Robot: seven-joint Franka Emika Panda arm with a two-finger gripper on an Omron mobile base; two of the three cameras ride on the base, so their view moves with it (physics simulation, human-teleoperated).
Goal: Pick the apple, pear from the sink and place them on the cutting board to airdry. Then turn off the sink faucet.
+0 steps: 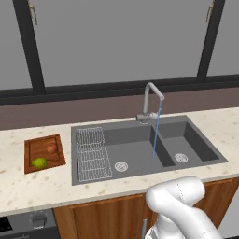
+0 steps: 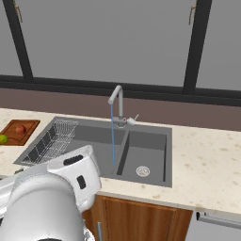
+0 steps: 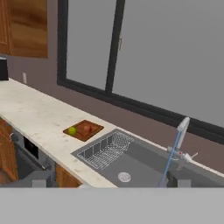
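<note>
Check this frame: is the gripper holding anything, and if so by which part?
Nothing is held. The gripper is open, and the apple and pear lie on the cutting board.

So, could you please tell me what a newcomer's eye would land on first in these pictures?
Probably the thin blue stream of water running from the sink faucet into the dark grey sink. Next, the red apple and green pear lying on the cutting board, on the counter left of the sink.

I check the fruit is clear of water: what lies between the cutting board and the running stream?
Bare counter, then the wire rack in the sink, seen in the left base view.
</note>
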